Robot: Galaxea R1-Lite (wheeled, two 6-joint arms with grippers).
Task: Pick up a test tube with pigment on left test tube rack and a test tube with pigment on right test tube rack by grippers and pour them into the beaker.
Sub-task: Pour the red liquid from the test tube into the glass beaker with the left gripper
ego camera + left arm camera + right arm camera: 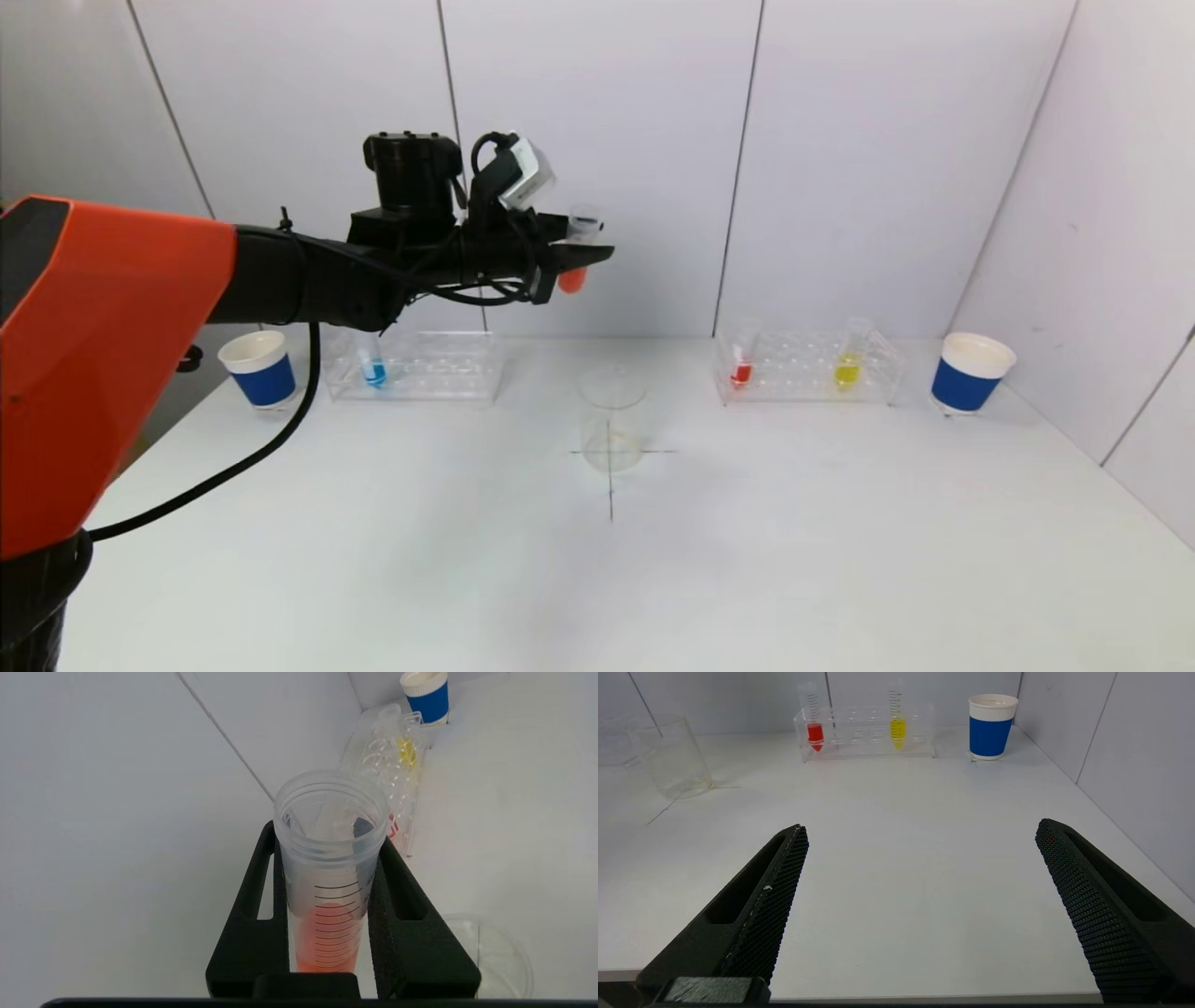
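Observation:
My left gripper (581,254) is shut on a clear test tube with orange-red pigment (575,278), held nearly upright high above the table, up and a little left of the empty glass beaker (611,418). In the left wrist view the tube (329,914) sits between the black fingers (247,933). The left rack (415,366) holds a blue-pigment tube (374,371). The right rack (808,367) holds a red tube (741,372) and a yellow tube (848,370). My right gripper (922,833) is open and empty near the table's front edge, out of the head view.
A blue-and-white paper cup (260,369) stands left of the left rack and another (968,372) right of the right rack. White walls close the back and right side. A black cross mark (611,485) lies under the beaker.

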